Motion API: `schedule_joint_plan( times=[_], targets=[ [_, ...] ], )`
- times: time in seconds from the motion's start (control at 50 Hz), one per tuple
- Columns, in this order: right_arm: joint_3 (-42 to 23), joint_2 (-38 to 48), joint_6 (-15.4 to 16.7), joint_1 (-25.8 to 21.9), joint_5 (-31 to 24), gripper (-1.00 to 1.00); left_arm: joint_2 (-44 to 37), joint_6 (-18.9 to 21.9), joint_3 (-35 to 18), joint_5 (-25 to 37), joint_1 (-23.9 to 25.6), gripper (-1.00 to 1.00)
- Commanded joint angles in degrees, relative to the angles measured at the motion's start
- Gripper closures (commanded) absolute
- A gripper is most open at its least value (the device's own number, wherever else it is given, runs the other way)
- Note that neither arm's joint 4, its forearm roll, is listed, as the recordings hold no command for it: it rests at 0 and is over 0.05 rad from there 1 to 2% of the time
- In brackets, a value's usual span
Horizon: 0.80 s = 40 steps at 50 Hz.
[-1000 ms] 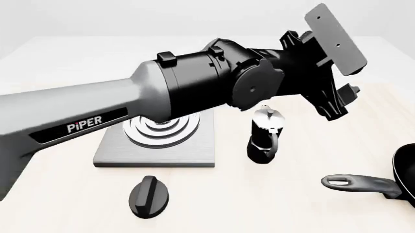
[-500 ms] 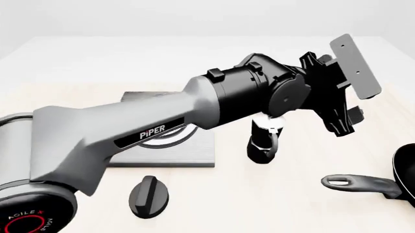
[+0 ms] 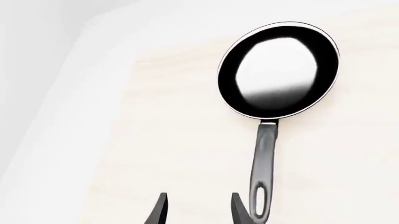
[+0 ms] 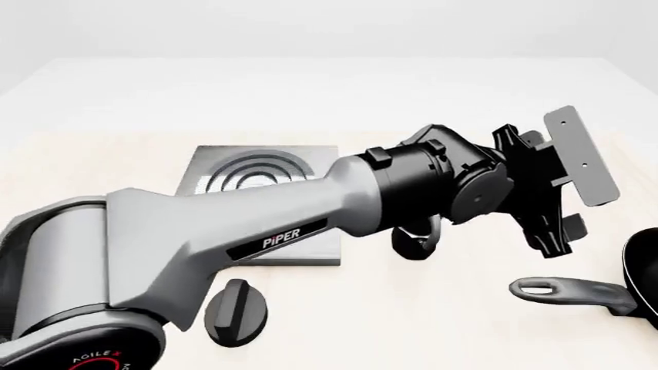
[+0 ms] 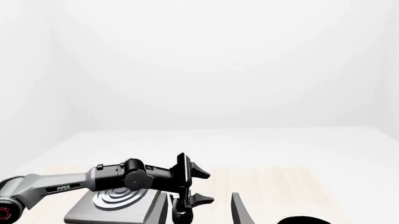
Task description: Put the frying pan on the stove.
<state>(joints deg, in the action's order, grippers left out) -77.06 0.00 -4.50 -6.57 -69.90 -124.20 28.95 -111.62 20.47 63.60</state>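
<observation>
The pan (image 4: pixel 642 274) is seen at the right edge of the front view, its bowl cut off by the frame so that only a black sliver shows; its handle (image 4: pixel 565 292) points left across the table (image 4: pixel 432 324), the hole at its end visible. In the left wrist view the whole pan (image 3: pixel 278 70) is shown lying flat on the table, nothing inside it but a pale reflection, with its handle (image 3: pixel 263 163) running down toward the lower edge of that frame. The left gripper (image 3: pixel 198 210) is spread open and empty, just beside the handle's end; only the tips of its fingers (image 3: pixel 160 212) are seen. In the front view the left gripper (image 4: pixel 555 231) hangs above the table, upper left of the handle, not touching it.

The stove (image 4: pixel 298 254) lies left of centre in the front view, well apart from the pan and largely hidden by the left arm (image 4: pixel 257 223). The pot (image 4: pixel 417 243) is almost wholly covered by the arm; only its base shows. A knob (image 4: pixel 236 311) lies in the lower left.

The right gripper (image 5: pixel 199 210) is open and empty; in the front view it is out of sight.
</observation>
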Motion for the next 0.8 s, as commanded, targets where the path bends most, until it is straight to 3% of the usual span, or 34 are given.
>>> schedule_joint_plan(
  times=[0.02,0.8],
  targets=[
    [1.1,0.0,-0.8,0.7,0.0,-1.0,-0.5,-1.9,0.9,-1.3,1.1,-1.0],
    [1.2,0.0,-0.9,0.5,0.0,-1.0,-3.0,-6.1,6.2,-7.3,4.3,-1.0]
  ],
)
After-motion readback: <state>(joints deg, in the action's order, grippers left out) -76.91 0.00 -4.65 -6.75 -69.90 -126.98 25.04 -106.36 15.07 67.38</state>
